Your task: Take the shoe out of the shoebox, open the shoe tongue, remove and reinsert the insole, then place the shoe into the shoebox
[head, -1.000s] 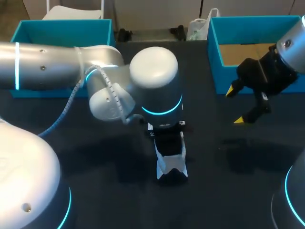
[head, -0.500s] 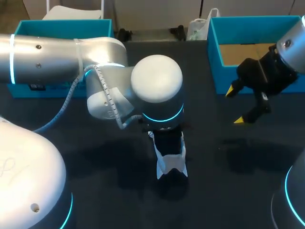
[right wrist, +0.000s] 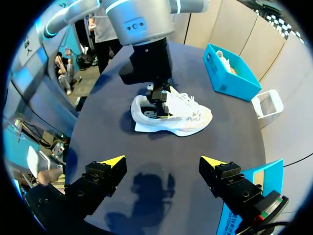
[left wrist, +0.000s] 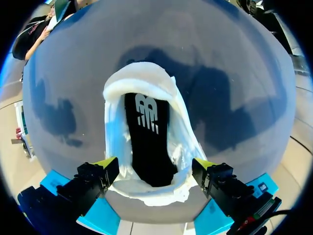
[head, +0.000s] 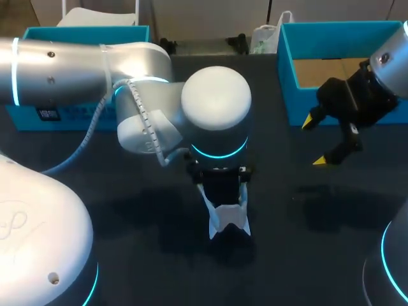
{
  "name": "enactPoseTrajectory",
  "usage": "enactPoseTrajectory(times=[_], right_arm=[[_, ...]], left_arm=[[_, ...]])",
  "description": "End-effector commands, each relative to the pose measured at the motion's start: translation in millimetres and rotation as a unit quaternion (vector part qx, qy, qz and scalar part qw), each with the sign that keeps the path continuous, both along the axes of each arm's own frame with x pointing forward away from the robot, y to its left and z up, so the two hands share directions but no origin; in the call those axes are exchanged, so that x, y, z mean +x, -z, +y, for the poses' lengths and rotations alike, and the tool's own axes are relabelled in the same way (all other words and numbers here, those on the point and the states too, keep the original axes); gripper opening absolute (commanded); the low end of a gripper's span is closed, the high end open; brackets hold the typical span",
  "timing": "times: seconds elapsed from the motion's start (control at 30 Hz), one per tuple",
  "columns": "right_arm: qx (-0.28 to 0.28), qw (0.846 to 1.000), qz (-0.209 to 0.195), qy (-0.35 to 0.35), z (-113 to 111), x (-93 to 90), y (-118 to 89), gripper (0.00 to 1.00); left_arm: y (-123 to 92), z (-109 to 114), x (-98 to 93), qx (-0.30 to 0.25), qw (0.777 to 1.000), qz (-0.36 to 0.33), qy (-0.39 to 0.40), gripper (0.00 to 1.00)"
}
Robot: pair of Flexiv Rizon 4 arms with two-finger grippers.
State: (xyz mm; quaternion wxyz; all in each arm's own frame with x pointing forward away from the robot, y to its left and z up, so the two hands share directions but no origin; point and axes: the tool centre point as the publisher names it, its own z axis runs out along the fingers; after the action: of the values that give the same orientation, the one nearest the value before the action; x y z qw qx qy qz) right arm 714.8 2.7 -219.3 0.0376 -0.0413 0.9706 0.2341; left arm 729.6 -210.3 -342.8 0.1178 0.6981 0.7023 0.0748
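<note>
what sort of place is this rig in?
Likely a robot lab workcell: a dark table, a teal shoebox, one white shoe below the left gripper, right gripper hovering open.

a robotics lab: silver robot arms (head: 76,70) over a dark table (head: 299,255) with a teal shoebox (head: 285,76).

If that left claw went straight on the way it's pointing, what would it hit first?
Most likely the white shoe: its opening, with the black insole, lies right ahead of the left gripper.
</note>
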Motion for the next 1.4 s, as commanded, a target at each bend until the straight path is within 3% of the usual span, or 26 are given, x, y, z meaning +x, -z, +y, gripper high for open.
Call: enactPoseTrajectory(times=[0.03, 0.57, 0.93, 0.97, 1.0, 1.13, 1.4], right_arm=[[-0.001, 1.000, -0.001, 0.001, 0.6, -0.6, 0.7, 1.00], [-0.001, 1.000, -0.001, 0.001, 0.6, -0.6, 0.7, 1.00], [-0.001, 1.000, -0.001, 0.001, 0.6, -0.6, 0.7, 1.00], [-0.001, 1.000, -0.001, 0.001, 0.6, -0.6, 0.7, 1.00], [-0.001, 1.000, -0.001, 0.001, 0.6, -0.6, 0.7, 1.00], [-0.001, 1.000, -0.001, 0.001, 0.6, -0.6, 0.7, 1.00], [-0.001, 1.000, -0.001, 0.001, 0.6, -0.6, 0.7, 1.00]], left_arm=[[-0.5, 3.2, 6.4, -0.001, 1.000, 0.002, -0.003, 1.00], [-25.8, 0.2, 13.5, -0.015, 1.000, 0.020, -0.001, 1.00], [-45.7, 4.3, 36.9, -0.023, 1.000, 0.003, -0.020, 1.00], [-46.2, 4.8, 37.3, -0.023, 1.000, 0.003, -0.020, 0.94], [-46.5, 5.2, 37.6, -0.023, 0.999, 0.003, -0.022, 0.77], [-46.3, 6.1, 36.5, -0.028, 0.999, 0.008, -0.026, 0.52], [-30.1, 0.2, 25.5, -0.034, 0.999, 0.024, -0.027, 0.42]])
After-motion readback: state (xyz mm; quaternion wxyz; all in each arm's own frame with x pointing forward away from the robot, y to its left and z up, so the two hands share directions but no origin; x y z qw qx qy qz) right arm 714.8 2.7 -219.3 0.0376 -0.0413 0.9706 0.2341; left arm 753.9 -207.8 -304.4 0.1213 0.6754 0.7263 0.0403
